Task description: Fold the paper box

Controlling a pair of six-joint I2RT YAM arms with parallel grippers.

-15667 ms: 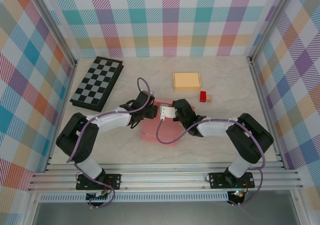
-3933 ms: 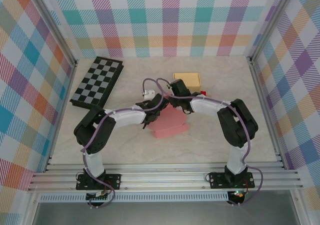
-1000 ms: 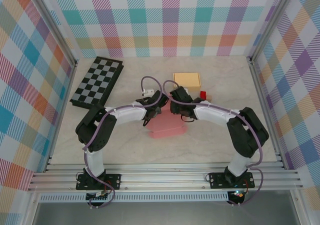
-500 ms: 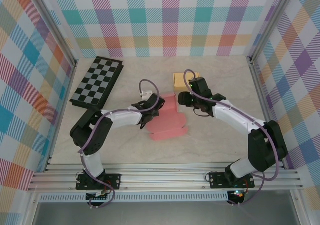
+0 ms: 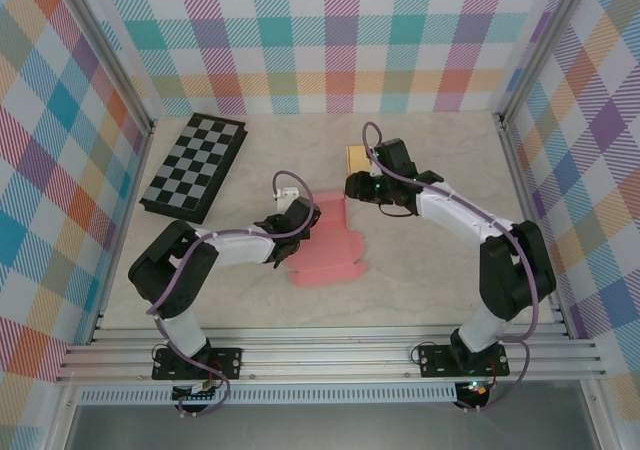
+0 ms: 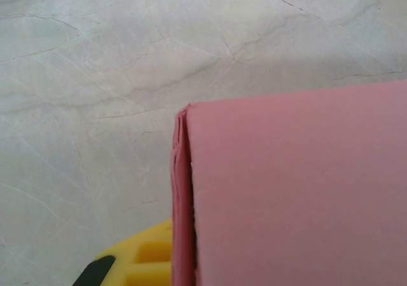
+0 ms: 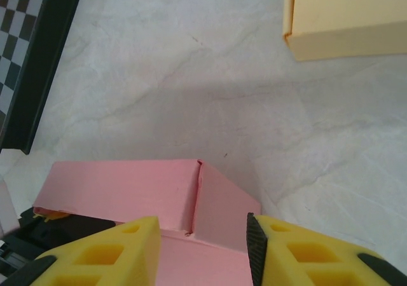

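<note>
One pink paper box (image 5: pixel 330 245) lay partly folded at the middle of the marbled table (image 5: pixel 430 270), flat on its base, with one wall raised along its far side. My left gripper (image 5: pixel 294 233) met the box at its 9 o'clock edge, jaws pressed together and pinching that pink edge. From the left wrist, the folded panel stood close against the camera, its doubled layers showing at the corner, with one yellow finger (image 6: pixel 137 260) just beside it.

My right gripper (image 7: pixel 202 227) hovered off the box's 1 o'clock corner, its two yellow fingers (image 7: pixel 117 254) spread apart and clear of the paper, gripping nothing. Below them, the raised wall and one short side flap met at a corner.

Two other things shared the table. One tan box (image 7: pixel 350 16) sat toward 1 o'clock from the pink box, near it but apart and partly under my right arm in the overhead view. One black-and-white chessboard (image 5: pixel 195 165) lay toward 10 o'clock, well apart, against the left wall.
</note>
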